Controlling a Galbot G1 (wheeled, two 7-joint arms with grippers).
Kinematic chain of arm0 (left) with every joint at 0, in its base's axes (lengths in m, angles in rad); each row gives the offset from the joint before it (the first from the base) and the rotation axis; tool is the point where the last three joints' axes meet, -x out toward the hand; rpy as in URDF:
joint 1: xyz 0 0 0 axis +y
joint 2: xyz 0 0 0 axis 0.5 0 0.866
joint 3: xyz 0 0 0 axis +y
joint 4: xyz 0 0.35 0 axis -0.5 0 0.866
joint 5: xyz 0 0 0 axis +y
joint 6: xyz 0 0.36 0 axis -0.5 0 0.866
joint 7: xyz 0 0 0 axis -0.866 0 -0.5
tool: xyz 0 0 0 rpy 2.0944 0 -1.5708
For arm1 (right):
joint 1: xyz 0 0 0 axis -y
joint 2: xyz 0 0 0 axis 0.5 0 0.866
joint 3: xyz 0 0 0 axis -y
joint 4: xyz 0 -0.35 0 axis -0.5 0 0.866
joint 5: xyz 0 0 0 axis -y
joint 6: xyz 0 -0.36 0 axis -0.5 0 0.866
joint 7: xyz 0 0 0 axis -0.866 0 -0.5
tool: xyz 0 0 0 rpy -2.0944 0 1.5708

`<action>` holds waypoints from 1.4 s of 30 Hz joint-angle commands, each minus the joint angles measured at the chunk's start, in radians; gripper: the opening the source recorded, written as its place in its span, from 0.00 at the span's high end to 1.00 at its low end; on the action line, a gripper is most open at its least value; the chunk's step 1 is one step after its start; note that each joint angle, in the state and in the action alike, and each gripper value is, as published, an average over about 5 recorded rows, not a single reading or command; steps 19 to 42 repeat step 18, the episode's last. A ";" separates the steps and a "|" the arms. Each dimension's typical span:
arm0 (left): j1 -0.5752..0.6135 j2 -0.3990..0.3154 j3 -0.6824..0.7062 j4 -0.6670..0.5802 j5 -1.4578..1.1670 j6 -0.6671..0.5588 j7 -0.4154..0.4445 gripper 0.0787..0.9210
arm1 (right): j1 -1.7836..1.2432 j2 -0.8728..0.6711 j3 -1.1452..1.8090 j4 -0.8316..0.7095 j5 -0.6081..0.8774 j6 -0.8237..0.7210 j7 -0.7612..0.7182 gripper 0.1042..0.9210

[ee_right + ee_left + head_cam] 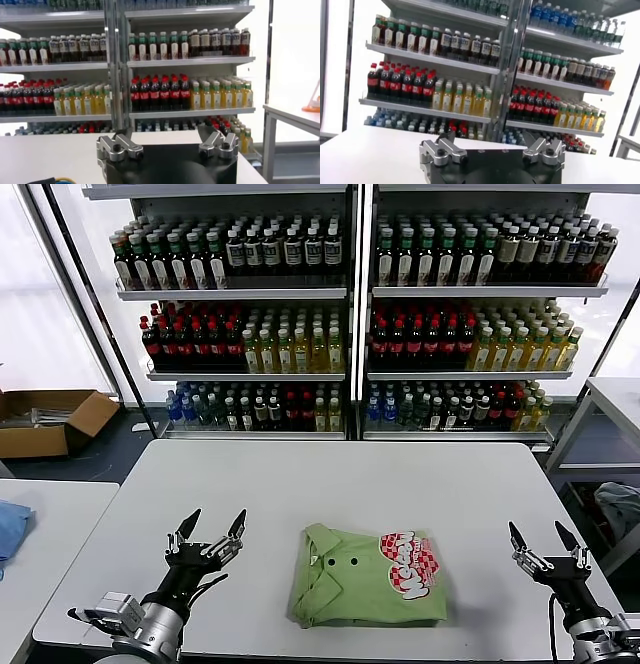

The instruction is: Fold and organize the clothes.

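Note:
A light green polo shirt (365, 576) lies folded into a rectangle on the white table (340, 474), near the front middle. Its collar with small buttons faces left and the red-and-white checkered print shows at its right. My left gripper (212, 527) is open and empty, raised above the table to the left of the shirt. My right gripper (545, 537) is open and empty, raised to the right of the shirt. Both wrist views look over the table at the shelves, and neither shows the shirt.
Shelves of bottles (350, 324) stand behind the table. A blue cloth (10, 526) lies on a side table at the left. A cardboard box (45, 422) sits on the floor at the far left. Another table (612, 399) stands at the right.

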 commanded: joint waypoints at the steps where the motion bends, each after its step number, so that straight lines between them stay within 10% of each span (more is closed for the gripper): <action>1: -0.002 0.002 -0.009 0.002 0.010 -0.001 0.019 0.12 | -0.008 0.009 0.012 -0.007 -0.015 0.009 0.009 0.12; 42: 0.001 0.000 -0.006 -0.001 0.001 0.000 0.015 0.12 | -0.012 0.023 0.008 -0.004 -0.033 0.008 0.029 0.12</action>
